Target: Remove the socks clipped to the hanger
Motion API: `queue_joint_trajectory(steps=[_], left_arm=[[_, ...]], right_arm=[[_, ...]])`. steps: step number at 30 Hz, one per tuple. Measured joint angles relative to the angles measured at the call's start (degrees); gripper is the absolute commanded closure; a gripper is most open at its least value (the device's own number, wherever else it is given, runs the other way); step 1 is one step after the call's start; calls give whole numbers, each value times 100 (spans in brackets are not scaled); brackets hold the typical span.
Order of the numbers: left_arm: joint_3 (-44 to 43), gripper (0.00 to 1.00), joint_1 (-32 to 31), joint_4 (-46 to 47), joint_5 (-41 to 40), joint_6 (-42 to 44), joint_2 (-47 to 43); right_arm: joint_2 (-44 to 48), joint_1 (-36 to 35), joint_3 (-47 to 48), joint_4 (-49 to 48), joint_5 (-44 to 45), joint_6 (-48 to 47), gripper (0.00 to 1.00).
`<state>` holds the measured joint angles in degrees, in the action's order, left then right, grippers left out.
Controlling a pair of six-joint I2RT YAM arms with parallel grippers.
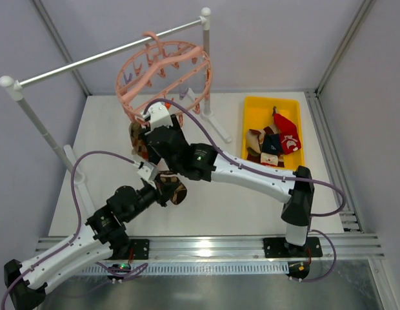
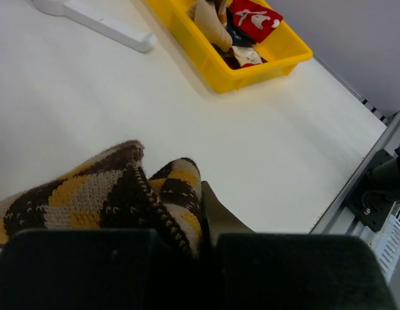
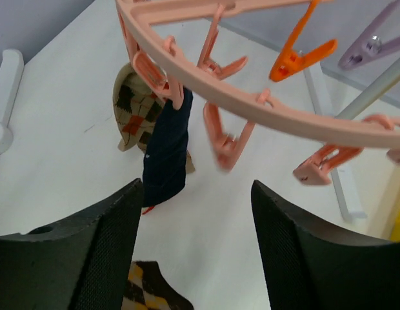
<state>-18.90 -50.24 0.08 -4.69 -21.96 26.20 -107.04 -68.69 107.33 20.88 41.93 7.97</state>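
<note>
Left tool [image 2: 193,240]: at the near left, well above the worktop [image 1: 219,213], pads pressed together and pinching a brown and yellow argyle sock [image 2: 116,197].
Brown and yellow argyle sock: bunched and folded at the pinch, the rest trailing out to the left. I cannot tell whether it touches the worktop.
Right tool [image 3: 195,194]: further in, reached across to the left, just below the near rim of the hanger [image 3: 239,97]. Its fingers stand spread, with nothing between them.
Navy sock [image 3: 166,152]: hangs straight down from a pink clip on the hanger's ring, just beyond the right tool's left finger.
Brown and red argyle sock [image 3: 132,110]: clipped to the ring beside the navy sock, a little further off and partly behind it.
Hanger: hooked on the grey rail [image 1: 90,61] at the far left, its ring tilted, with pink, orange and purple clips dangling.
Yellow tray [image 1: 246,123]: on the worktop at the far right, well apart from the hanger.
Loose socks [image 1: 274,142]: piled in the tray, in red, tan, navy and black.
</note>
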Motion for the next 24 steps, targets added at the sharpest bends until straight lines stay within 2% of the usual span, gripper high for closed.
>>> queue_joint_trajectory(steps=[6,13,20,24], left_arm=[[0,100,0,-153,-417,-9,398],[-70,100,-66,-146,-597,-17,1401],[-726,100,-835,236,-828,-4,3067],[-1742,100,-1123,660,-811,66,4516]], right_arm=[[1091,-15,-1355,-275,-184,131,21],[2304,186,-2870,-743,-7,457,14],[3298,1803,-4795,-789,-367,1113,10],[4419,2750,-5816,-717,-503,1388,6]])
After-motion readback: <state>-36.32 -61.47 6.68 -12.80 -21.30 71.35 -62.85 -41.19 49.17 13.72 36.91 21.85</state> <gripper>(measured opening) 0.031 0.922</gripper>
